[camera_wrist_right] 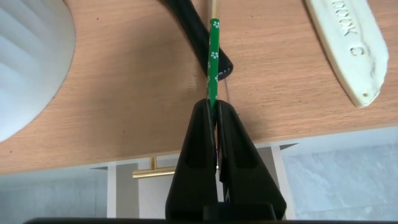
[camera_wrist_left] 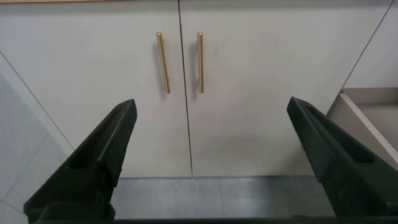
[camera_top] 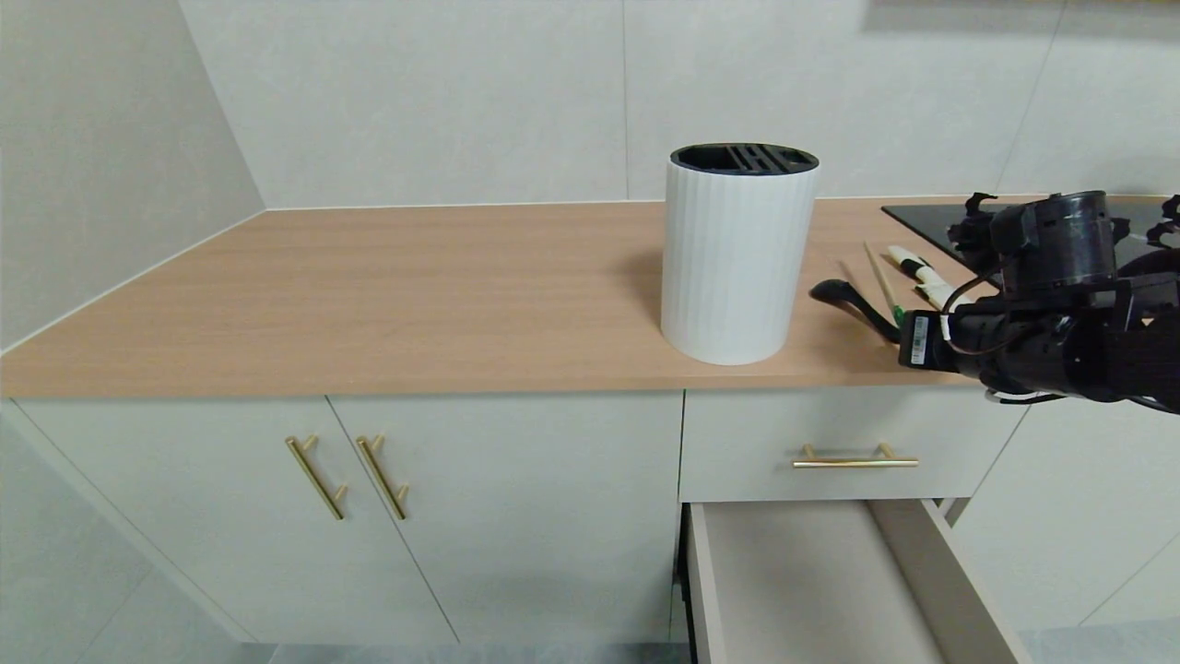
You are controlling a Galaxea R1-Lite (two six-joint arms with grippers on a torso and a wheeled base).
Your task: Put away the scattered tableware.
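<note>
A chopstick with a green, flower-printed end lies on the wooden counter, and my right gripper is shut on that end at the counter's front edge. In the head view the right gripper sits just right of the white ribbed utensil holder, whose top is black and slotted. A black spoon lies under the chopstick, and a white knife-like piece lies beside them. My left gripper hangs open and holds nothing, low in front of the cabinet doors.
A drawer stands pulled out below the counter, under a shut drawer with a gold handle. A black cooktop lies at the counter's far right. The two cabinet doors carry gold handles.
</note>
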